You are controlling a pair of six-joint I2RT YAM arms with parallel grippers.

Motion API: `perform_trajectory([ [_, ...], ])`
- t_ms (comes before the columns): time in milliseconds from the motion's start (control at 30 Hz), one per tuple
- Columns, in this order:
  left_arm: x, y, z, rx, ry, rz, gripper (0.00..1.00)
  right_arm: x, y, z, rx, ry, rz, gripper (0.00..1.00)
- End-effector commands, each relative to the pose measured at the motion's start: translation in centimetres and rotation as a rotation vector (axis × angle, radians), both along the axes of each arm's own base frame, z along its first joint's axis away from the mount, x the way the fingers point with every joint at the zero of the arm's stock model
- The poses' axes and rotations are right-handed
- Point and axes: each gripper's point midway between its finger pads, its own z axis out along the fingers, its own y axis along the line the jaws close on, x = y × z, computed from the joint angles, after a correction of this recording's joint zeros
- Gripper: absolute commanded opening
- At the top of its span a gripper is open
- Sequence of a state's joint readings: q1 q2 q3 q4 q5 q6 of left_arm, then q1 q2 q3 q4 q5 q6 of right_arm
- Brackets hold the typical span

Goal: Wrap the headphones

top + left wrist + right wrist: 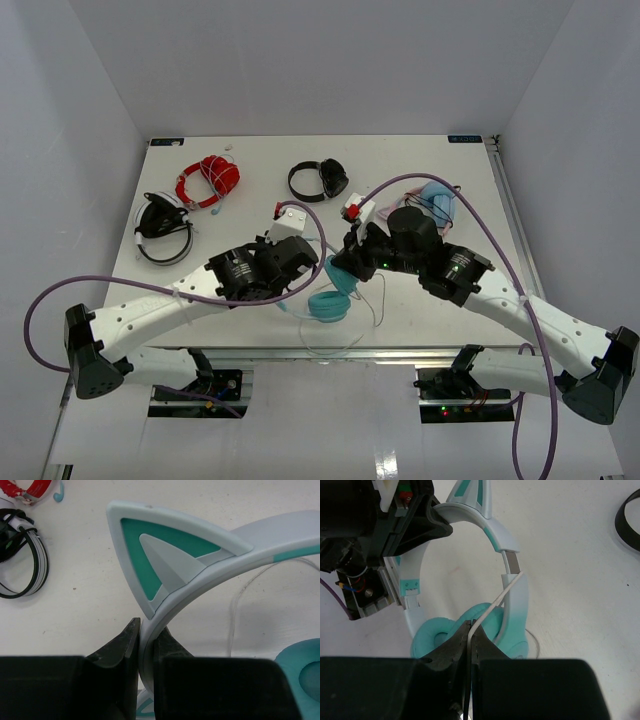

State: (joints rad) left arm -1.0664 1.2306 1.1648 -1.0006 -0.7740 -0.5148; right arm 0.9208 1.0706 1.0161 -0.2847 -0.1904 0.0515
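The teal headphones point(328, 305) are held up near the table's front edge between my two arms, ear cups down. In the left wrist view my left gripper point(145, 642) is shut on the white headband, just below a cat ear point(165, 560). One teal cup point(300, 675) shows at the lower right. My right gripper point(472, 630) is shut on the thin white cable point(507, 592), which runs up across the right side of the headband point(507, 540). From above, the left gripper point(312, 268) and the right gripper point(342, 272) sit close together over the headphones. Loose cable point(330, 342) loops toward the table edge.
Red headphones point(207, 180) lie at the back left, black-and-white ones point(162, 228) at the left, black ones point(318, 180) at the back centre. Light-blue headphones point(437, 205) peek from behind the right arm. A small white camera point(293, 222) sits on the left wrist.
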Motion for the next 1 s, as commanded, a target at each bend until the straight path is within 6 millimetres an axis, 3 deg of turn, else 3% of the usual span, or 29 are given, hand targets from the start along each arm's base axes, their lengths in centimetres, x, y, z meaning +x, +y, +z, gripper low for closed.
perform_trajectory([
  [0,1.0,2.5,1.5,-0.013,-0.091,0.188,0.00,-2.2,1.3,2.8,0.130,0.010,0.107,0.08],
  [367,2.0,2.4,4.0,-0.175,-0.116,0.288,0.00,-5.4,1.6,3.1,0.268,0.089,0.224,0.09],
  [600,2.8,1.5,6.4,-0.285,-0.154,0.306,0.00,-5.6,1.8,2.2,0.304,0.105,0.225,0.10],
  [967,3.1,0.4,8.4,-0.411,-0.175,0.305,0.00,-6.1,2.1,0.5,0.339,0.139,0.216,0.09],
])
